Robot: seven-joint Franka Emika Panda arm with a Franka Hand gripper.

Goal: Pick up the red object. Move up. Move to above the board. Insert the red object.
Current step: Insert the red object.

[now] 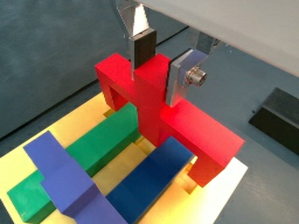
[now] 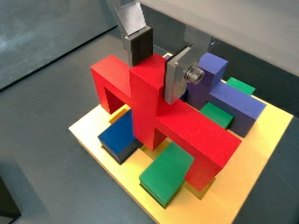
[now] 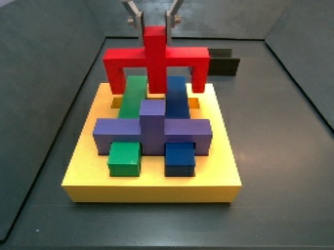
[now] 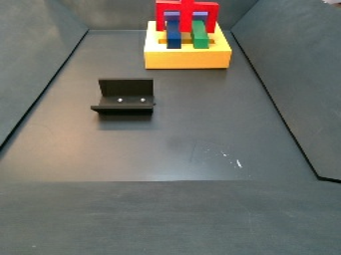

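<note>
Over the far end of the yellow board [image 3: 150, 186], the pincer [image 1: 160, 63] pinched the upright stem of the red object [image 3: 155, 61], one silver finger [image 1: 184, 74] flat on one side of the stem and the dark pad of the other on the opposite side. The red object stood upright with its two legs hanging above the orange patches beside the green block [image 1: 82, 153] and the blue block [image 1: 152, 179]; the legs were not yet seated in the slots. The piece looked stiff and light, likely smooth plastic, so it might slip under a weak grip; the stem seemed the right place to hold, square-sided and central. A purple block [image 2: 222, 92] crossed the board nearer its middle. The leg tips were visible beside the blocks in one side view, and the arm above the fingers was cut off. The fixture [image 4: 126, 97] stood well apart on the floor.
</note>
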